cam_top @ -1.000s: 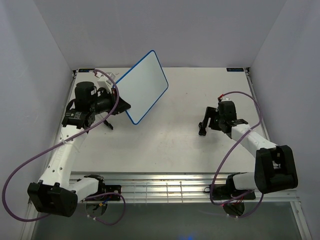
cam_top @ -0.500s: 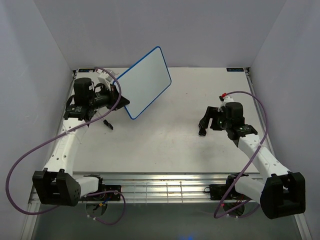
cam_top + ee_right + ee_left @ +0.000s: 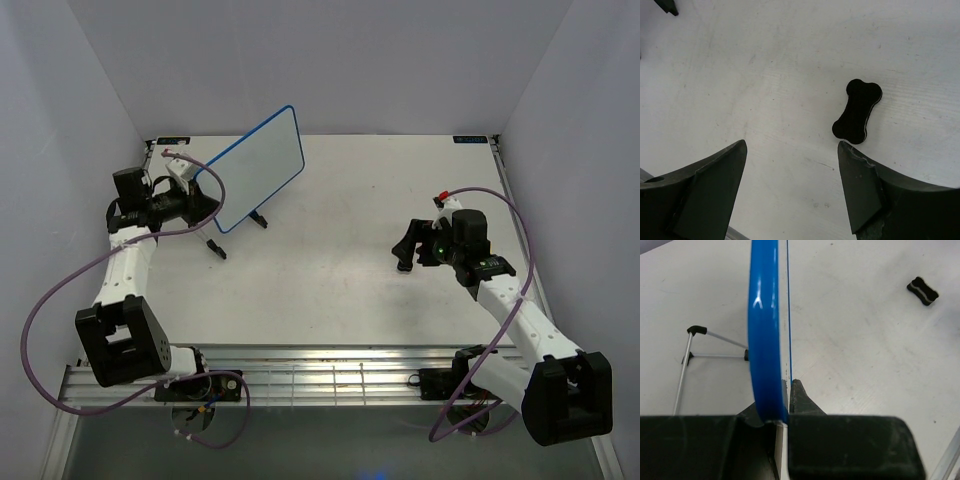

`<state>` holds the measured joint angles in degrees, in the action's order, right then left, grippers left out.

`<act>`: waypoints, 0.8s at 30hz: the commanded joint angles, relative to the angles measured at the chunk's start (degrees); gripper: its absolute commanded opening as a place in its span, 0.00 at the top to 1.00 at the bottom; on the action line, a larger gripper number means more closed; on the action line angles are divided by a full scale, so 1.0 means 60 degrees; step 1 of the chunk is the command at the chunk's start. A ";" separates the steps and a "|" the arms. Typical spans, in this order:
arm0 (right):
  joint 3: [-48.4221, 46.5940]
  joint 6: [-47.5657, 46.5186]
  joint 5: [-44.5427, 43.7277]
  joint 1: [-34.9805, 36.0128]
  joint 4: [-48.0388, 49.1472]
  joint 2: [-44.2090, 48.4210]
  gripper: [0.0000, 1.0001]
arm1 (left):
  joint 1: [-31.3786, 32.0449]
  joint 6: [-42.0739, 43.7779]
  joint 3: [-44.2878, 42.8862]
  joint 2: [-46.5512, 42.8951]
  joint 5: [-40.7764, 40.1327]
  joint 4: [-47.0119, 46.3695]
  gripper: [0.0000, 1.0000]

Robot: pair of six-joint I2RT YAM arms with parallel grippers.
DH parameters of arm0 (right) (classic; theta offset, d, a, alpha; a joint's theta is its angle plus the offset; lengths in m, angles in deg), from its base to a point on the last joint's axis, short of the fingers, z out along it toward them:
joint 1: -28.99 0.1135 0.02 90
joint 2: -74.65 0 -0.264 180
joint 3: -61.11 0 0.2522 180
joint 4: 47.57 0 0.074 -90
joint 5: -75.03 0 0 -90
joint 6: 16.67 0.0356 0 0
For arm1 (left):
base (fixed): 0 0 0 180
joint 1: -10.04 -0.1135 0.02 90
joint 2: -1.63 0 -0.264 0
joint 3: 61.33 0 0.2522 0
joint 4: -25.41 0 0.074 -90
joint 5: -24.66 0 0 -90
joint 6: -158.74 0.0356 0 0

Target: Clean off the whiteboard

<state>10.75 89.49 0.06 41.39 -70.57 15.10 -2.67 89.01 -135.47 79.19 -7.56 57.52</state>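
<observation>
Between the shut fingers of the left claw (image 3: pixel 205 198), gripped by one short edge, the whiteboard (image 3: pixel 255 170) stands out away from the claw, nearly on edge and leaning. The face turned to the overhead camera shows no writing. In the left wrist view its blue rim (image 3: pixel 765 330) runs straight ahead from the fingertips. Just below and to the left of those fingertips, under the board, is the thin wire stand (image 3: pixel 715 356), and its black feet (image 3: pixel 215 247) sit on the table (image 3: pixel 330 270) beneath the board's lower edge. Whether board and stand touch cannot be told. With no marks in view, the step in hand is probably seating the board on its stand. To do that well, bring the lower edge down slowly onto the front feet, lean the board back against the wire, and keep the grip until the weight is clearly carried. The stand looks light and would likely skid or tip if pushed sideways, so the approach should come from above. The black bone-shaped eraser (image 3: pixel 857 111) lies well off to the left claw's right. It is just ahead of the right claw (image 3: pixel 791 145), which hangs over the table with its fingers spread wide and nothing between them. That claw is well apart from the board and need not move for this step.
</observation>
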 commanded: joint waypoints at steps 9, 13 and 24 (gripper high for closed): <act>0.0459 0.0294 0.0982 0.0100 0.0967 0.0431 0.21 | -0.0943 0.3564 -0.0527 0.0227 0.0317 0.1380 1.00; 0.0519 0.0309 0.0982 0.0305 0.1056 0.0579 0.21 | -0.1192 0.3755 -0.0528 0.0359 0.0244 0.1673 1.00; 0.0519 0.0294 0.1040 0.0452 0.1085 0.0711 0.21 | -0.1748 0.3873 -0.0206 0.0521 0.0388 0.1893 1.00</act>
<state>13.96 90.96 5.17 43.75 -66.67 18.54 -11.70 110.82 -135.78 83.87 -10.43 69.48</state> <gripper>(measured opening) 0.788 0.139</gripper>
